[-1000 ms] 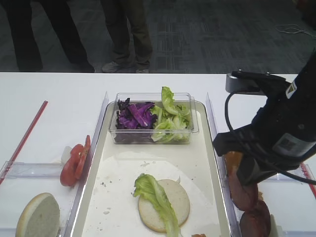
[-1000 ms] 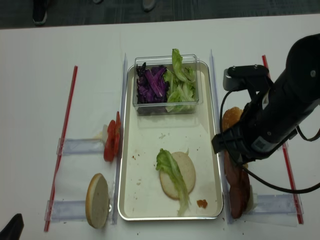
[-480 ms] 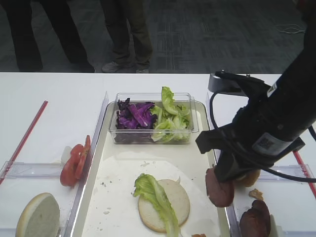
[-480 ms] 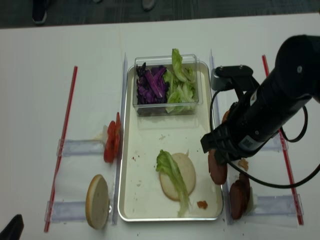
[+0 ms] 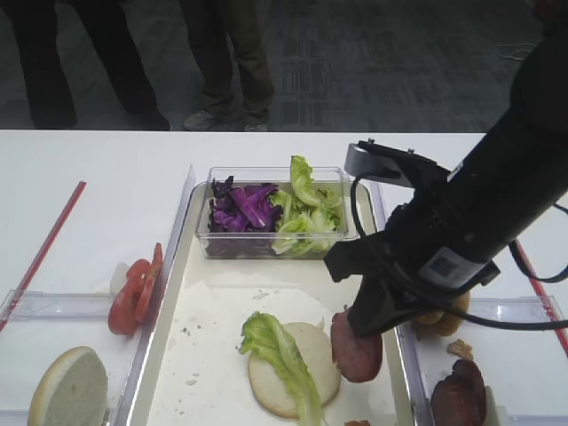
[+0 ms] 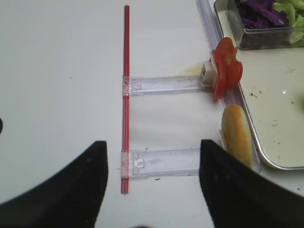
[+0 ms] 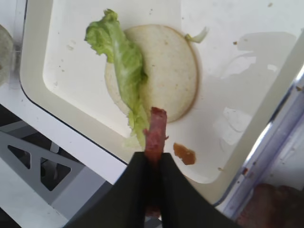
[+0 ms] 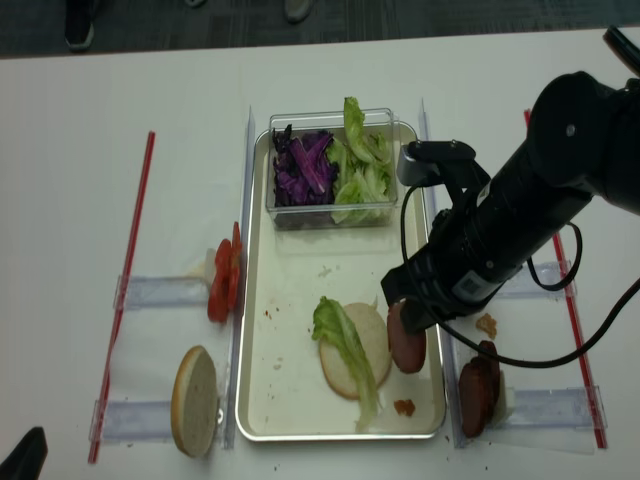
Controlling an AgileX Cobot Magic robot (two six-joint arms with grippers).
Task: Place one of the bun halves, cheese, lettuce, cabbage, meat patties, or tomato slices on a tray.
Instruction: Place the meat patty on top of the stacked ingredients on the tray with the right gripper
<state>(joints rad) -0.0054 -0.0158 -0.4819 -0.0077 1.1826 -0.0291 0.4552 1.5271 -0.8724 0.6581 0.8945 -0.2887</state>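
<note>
Right jaws: the right gripper (image 7: pixel 153 164) is clamped on a meat patty (image 5: pixel 357 347), held edge-on in the wrist view, where only a thin reddish strip shows between the dark fingers.
Patty position: hanging above the tray (image 8: pixel 290 425), at the right edge of the pale bun half (image 8: pixel 366 350) that lies there with a lettuce leaf (image 8: pixel 340 345) across it; whether patty and bun touch cannot be told.
Hidden: the fingers are covered by the arm's bulk in both high views; the patty's upper part is behind the gripper.
Clearest in wrist view: an orange-brown smear (image 7: pixel 184 154) on the tray's paper close to the patty's edge.
Right arm pose: reaches in from the right, wrist tilted down over the tray's right half.
Left jaws: the left gripper (image 6: pixel 151 183) stands open above the table (image 6: pixel 57 71), its fingers as two dark blurred shapes at the frame's bottom; only a dark bit of it is visible in one high view, at the bottom left corner.
Left of tray: tomato slices (image 5: pixel 135 288) and a second bun half (image 5: pixel 68 389) stand in clear side holders (image 6: pixel 161 85).
Right of tray: more meat patties (image 8: pixel 478 388), partly cut off in one high view.
Far end of tray: clear tub (image 5: pixel 275 240) with purple cabbage (image 5: pixel 241 208) and lettuce.
</note>
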